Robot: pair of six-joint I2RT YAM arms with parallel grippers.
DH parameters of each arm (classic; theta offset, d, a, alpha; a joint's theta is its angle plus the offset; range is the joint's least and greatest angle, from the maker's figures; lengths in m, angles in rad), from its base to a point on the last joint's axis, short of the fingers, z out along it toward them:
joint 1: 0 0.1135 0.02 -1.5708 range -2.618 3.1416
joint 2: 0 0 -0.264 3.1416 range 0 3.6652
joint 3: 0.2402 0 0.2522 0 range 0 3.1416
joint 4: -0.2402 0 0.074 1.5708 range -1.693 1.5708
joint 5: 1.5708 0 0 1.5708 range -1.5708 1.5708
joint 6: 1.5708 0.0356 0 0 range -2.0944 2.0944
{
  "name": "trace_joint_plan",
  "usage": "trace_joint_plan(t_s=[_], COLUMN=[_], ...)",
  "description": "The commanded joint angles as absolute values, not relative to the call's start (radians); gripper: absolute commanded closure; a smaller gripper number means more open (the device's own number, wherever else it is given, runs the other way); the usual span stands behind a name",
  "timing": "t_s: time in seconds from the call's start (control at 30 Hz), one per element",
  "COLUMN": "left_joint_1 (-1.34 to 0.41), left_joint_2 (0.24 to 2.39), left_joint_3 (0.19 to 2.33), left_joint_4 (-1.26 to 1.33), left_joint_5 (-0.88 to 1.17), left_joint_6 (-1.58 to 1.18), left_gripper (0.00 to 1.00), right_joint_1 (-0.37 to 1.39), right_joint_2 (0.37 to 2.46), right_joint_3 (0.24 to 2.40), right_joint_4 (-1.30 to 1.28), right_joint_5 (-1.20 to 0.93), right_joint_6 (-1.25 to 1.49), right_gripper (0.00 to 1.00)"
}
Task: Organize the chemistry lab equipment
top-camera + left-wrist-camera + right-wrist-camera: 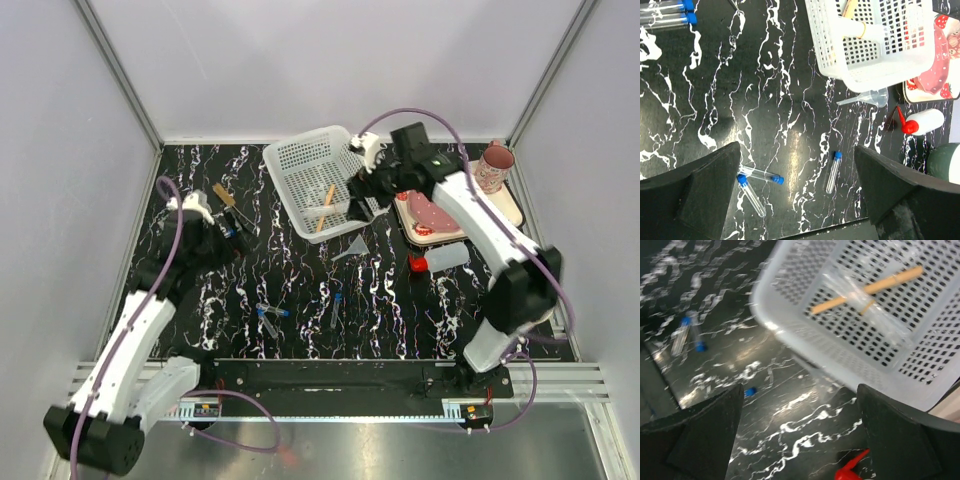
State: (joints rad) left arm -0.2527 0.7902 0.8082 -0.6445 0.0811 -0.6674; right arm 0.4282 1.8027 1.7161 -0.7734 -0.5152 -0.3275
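Five loose tubes (762, 174) — one funnel (867, 96).

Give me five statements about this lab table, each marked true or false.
1. A wooden stick lies inside the white basket. True.
2. The clear funnel sits in the basket. False: it lies on the table beside the basket.
3. The red-capped squeeze bottle stands upright. False: it lies on its side.
4. The left gripper and right gripper are both open and hold nothing. True.
5. Blue-capped tubes lie loose on the table. True.
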Motion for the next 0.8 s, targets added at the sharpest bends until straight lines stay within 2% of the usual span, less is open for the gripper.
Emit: trace_joint_plan(t_s=[0.0,0.13,0.43,0.57,0.7,0.77], left_joint_1=[-0.209,-0.18,-0.12,-0.069,-0.043,-0.037], left_joint_2=[0.957,1.133,1.523,1.766,1.892,1.946], left_joint_3=[0.945,1.049,1.301,1.461,1.554,1.616], left_joint_4=[-0.604,-0.64,-0.652,-0.687,-0.664,-0.672], left_joint_5=[0.152,0.097,-0.037,-0.069,-0.041,-0.043], left_joint_6=[-0.617,-0.629,-0.611,-0.554,-0.551,-0.555], left_gripper=[0.01,0.01,0.02,0.04,0.07,0.12], right_joint_1=[0.425,0.371,0.146,0.103,0.078,0.075], right_joint_2=[1.507,1.289,1.115,1.097,1.111,1.117], right_joint_3=[1.521,1.295,0.981,0.943,0.93,0.93], right_joint_4=[-0.706,-0.617,-0.434,-0.417,-0.416,-0.417], right_joint_5=[-0.656,-0.681,-0.847,-0.885,-0.888,-0.893], right_joint_6=[-0.426,-0.422,-0.276,-0.276,-0.285,-0.29], right_gripper=[0.0,0.0,0.0,0.0,0.0,0.0])
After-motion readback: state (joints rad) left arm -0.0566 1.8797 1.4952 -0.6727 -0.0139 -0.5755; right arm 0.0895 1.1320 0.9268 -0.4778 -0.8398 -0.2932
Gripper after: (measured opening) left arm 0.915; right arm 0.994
